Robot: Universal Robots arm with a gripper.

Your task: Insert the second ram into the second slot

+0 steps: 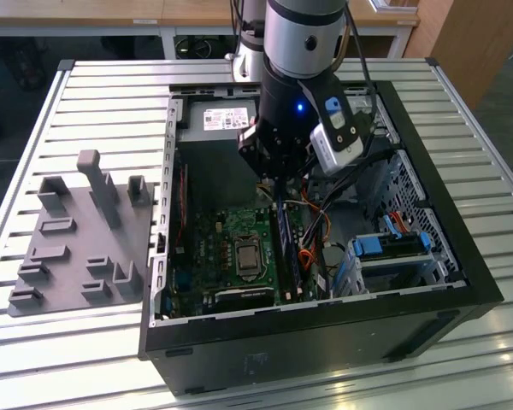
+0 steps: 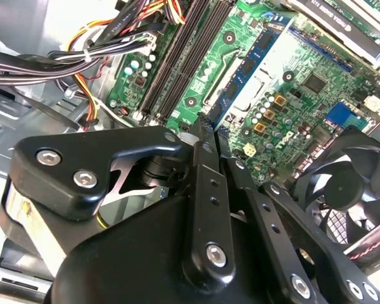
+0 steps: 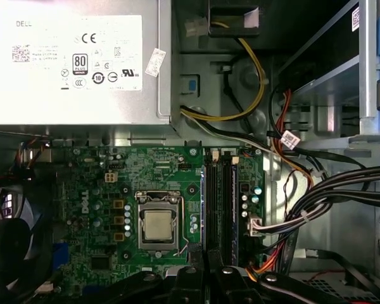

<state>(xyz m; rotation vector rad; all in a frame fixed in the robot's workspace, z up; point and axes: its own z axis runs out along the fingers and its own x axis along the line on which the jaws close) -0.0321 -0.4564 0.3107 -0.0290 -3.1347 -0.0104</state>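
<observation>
My gripper reaches down into the open PC case, over the far end of the black memory slots. Its fingers stand close together, shut on the second ram, a thin dark blue board with black chips that sticks out past the fingertips. In the first wrist view the ram appears edge-on as a narrow dark strip in line with the slots, the gripper at its end. In the exterior view it stands on edge along the slots. I cannot tell whether it touches a slot.
A CPU socket lies beside the slots. Cable bundles run on their other side. The power supply fills the case's far end. A fan and a drive bay with blue clips are close by. A grey fixture tray lies at the exterior view's left.
</observation>
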